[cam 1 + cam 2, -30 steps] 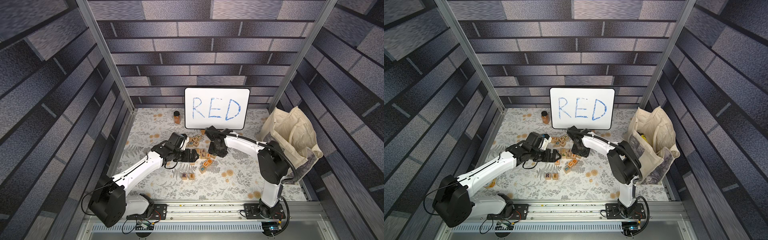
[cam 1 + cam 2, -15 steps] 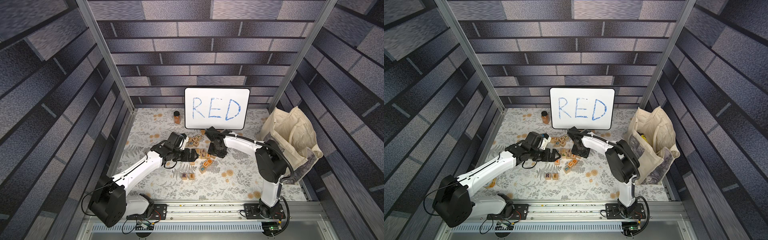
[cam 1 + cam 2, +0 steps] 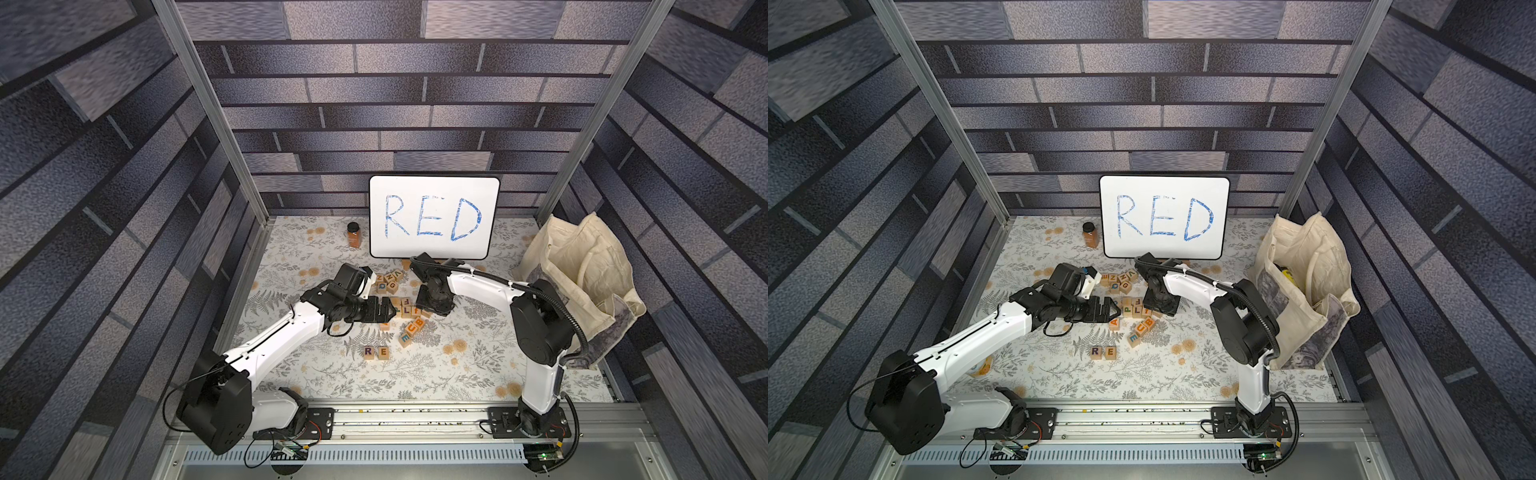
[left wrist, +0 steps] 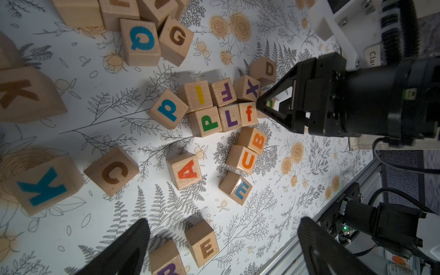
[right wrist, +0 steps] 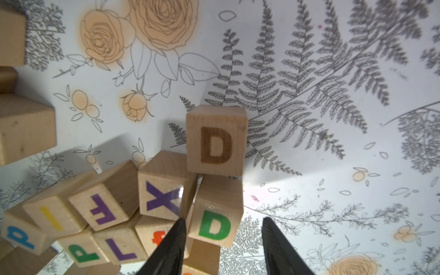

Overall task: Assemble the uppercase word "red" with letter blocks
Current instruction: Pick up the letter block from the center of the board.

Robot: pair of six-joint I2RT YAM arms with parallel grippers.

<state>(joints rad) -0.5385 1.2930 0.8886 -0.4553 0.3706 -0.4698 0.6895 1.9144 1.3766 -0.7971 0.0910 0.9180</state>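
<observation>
Right pincer [image 5: 223, 220] angled down, open astride green D [image 5: 214, 228] (one finger [image 5: 171, 250] touching); left pincer [image 4: 222, 220] spread wide.

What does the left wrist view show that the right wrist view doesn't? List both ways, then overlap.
Left wrist only: R beside E, teal K, A, and the right gripper from outside.
Right wrist only: a gap between green D and one finger.
Both: green D, brown D, X.

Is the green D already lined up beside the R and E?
No: in a top view the R and E stand as a lone pair, and the green D lies well away from them.
</observation>
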